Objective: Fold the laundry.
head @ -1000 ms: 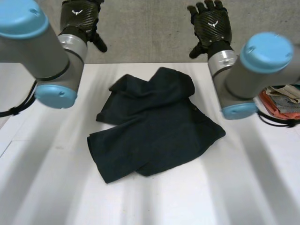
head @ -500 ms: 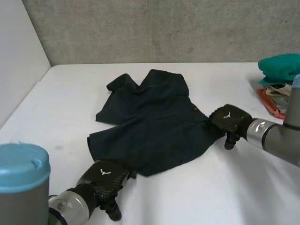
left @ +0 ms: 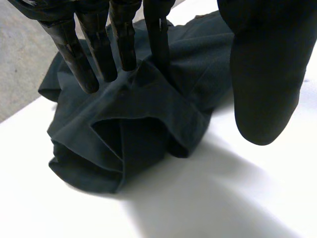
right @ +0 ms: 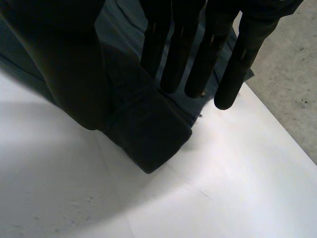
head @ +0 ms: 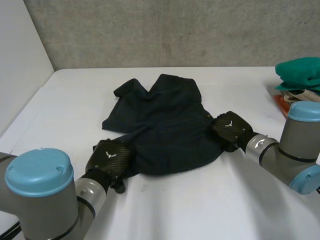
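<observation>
White table [head: 200, 210]; navy garment [head: 165, 120], likely limp, light. Left hand [head: 109, 157] and right hand [head: 229, 129] rest straight-fingered on its near-left and right hems: pinch there.

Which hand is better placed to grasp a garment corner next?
Probably right: the right hand has a flat corner of the dark garment between thumb and straight fingers; the left hand rests fingertips on bunched folds.

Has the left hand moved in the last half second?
Yes. The left hand went forward off the table onto the dark garment, at its near corner.
</observation>
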You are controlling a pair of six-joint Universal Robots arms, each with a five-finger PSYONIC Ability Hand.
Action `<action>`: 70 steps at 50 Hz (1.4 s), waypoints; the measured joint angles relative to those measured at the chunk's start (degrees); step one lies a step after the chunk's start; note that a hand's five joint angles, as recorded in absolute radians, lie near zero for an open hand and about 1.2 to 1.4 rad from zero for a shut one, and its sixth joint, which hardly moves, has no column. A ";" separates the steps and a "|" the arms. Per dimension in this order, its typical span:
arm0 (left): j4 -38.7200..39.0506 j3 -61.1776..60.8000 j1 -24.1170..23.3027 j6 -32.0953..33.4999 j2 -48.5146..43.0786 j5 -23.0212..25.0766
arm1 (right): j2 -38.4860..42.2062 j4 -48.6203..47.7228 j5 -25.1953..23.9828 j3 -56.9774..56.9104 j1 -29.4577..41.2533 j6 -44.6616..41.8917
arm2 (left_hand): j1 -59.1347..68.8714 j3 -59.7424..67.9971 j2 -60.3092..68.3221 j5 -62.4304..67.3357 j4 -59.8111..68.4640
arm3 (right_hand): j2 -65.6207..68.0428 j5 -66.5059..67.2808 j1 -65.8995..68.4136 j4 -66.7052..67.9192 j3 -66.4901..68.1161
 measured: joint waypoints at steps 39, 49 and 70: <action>2.30 7.84 2.94 13.17 -4.16 4.94 | -12.67 11.72 3.67 5.59 0.63 -0.79 | 41.83 45.24 45.93 44.02 46.85 | 20.53 22.18 17.29 22.55 21.61; -25.70 3.81 6.24 6.75 19.91 14.17 | -27.68 38.37 8.70 6.99 -2.93 -14.19 | 41.83 45.79 45.94 44.03 46.89 | 20.53 22.19 17.29 22.58 21.61; -20.47 15.06 6.24 11.54 4.37 13.09 | -17.98 33.80 13.14 -0.45 1.54 -12.70 | 41.84 45.87 45.95 44.80 46.97 | 20.53 22.55 17.26 22.60 21.61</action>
